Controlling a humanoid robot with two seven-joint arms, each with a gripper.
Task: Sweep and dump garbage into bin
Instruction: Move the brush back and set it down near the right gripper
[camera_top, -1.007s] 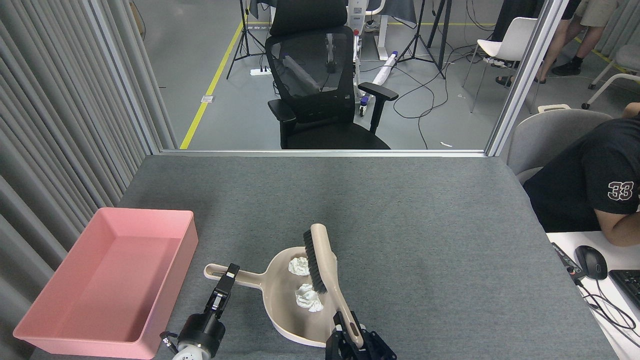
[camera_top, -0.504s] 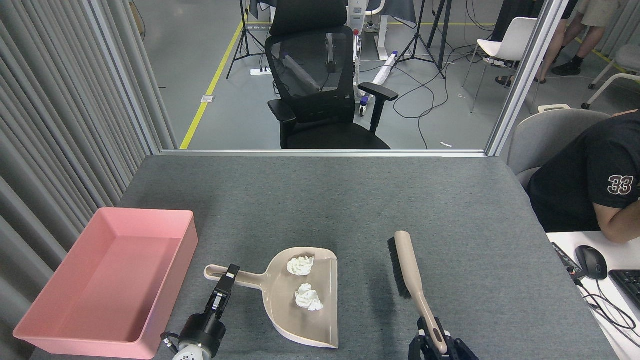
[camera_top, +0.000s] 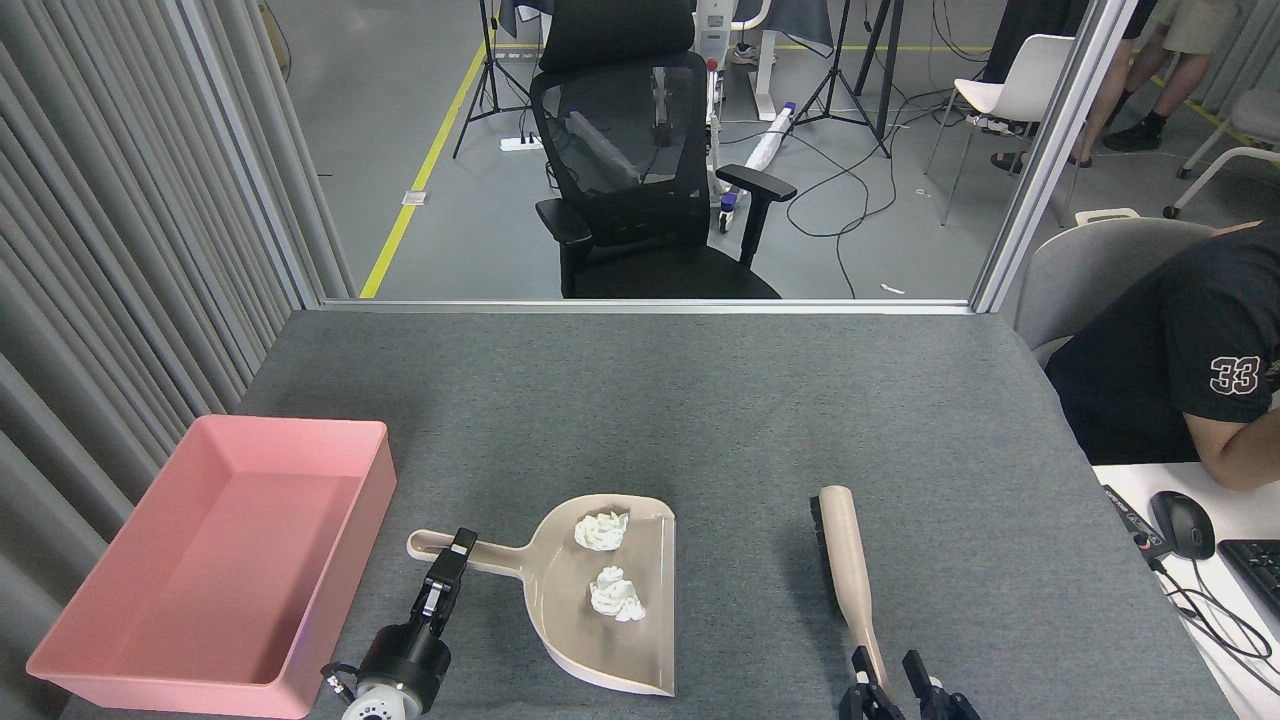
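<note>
Crumpled tissue wads (camera_top: 610, 570) sit in smooth beige dustpan (camera_top: 610, 640); left fingers (camera_top: 455, 560) seemingly pinch its handle, right fingers (camera_top: 890, 675) parted.

single head view, looking forward and down, table (camera_top: 700, 400) close below

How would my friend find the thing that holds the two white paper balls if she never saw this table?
Start at the big pink bin on the left of the grey table, then look just to its right. There lies a flat beige dustpan with a long handle, which the left gripper holds. Only it has the two white tissue wads in it; the beige brush farther right is thin and bristly.
</note>
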